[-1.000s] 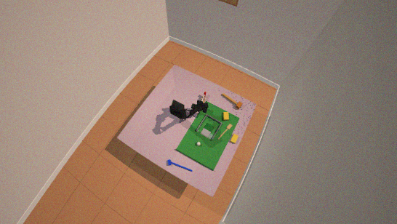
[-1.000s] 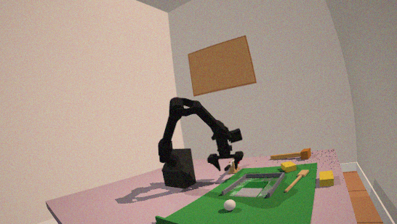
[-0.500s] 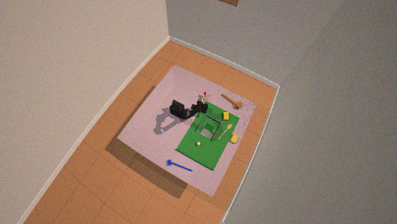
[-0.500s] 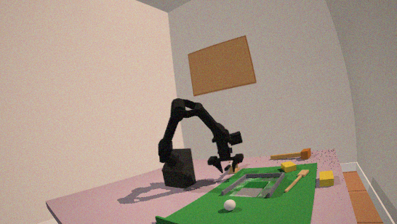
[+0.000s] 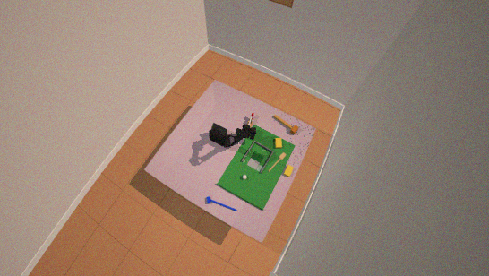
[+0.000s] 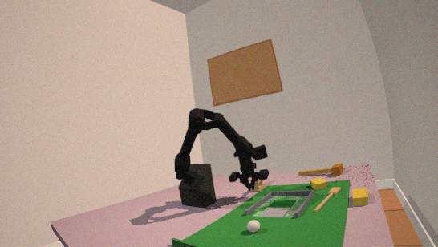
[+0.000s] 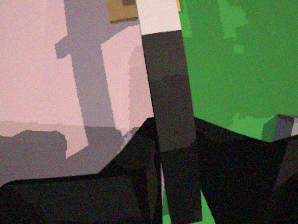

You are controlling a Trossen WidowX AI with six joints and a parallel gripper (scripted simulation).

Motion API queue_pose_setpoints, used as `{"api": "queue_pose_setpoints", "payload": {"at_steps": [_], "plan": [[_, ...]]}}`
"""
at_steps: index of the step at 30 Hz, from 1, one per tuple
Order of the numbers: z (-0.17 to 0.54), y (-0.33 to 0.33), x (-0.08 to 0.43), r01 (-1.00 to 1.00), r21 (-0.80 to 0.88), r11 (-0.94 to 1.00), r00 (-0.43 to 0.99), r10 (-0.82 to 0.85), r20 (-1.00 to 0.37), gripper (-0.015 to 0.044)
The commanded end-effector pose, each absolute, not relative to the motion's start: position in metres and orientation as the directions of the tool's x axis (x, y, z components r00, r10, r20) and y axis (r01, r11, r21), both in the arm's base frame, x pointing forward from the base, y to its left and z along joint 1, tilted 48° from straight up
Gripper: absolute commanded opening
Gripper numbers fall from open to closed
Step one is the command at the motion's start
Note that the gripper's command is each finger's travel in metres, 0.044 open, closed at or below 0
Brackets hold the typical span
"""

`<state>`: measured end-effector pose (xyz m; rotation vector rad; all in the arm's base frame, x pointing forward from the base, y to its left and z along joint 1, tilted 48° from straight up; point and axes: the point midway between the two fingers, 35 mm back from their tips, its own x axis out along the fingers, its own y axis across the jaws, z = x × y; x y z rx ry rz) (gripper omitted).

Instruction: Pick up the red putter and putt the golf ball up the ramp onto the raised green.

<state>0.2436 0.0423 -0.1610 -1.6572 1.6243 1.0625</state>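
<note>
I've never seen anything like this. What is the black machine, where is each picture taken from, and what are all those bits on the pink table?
The black machine is a robot arm with a two-fingered gripper at its tip. One picture looks down from above, one from the side, and one from a camera on the arm's wrist.

On the pink table lies a green mat with a white golf ball, a grey-framed ramp, a small wooden paddle and a yellow block; a second yellow block sits at the mat's edge. Off the mat are an orange mallet and a blue club.

The gripper is shut on the dark handle of the putter, low by the mat's edge; its red end shows from above.
</note>
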Motion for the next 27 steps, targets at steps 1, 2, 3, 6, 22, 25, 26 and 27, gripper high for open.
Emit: {"api": "queue_pose_setpoints", "payload": {"at_steps": [1,2,3,6,22,25,26,27], "plan": [[-0.159,0.045,0.245,-0.988,0.123,-0.089,-0.059,-0.524,-0.849,0.0],[-0.156,0.048,0.245,-0.988,0.123,-0.089,-0.058,-0.524,-0.85,0.0],[-0.153,0.052,0.246,-0.988,0.123,-0.09,-0.058,-0.523,-0.85,0.0],[-0.141,0.068,0.248,-0.988,0.123,-0.09,-0.058,-0.521,-0.852,0.0],[-0.08,0.101,0.26,-0.998,0.06,-0.023,-0.039,-0.524,-0.851,0.0],[-0.064,0.091,0.269,-0.999,0.004,0.045,-0.027,-0.523,-0.852,0.0],[-0.058,0.087,0.273,-0.998,-0.014,0.068,-0.024,-0.523,-0.852,0.0],[-0.053,0.083,0.275,-0.995,-0.032,0.09,-0.02,-0.523,-0.852,0.0]]}}
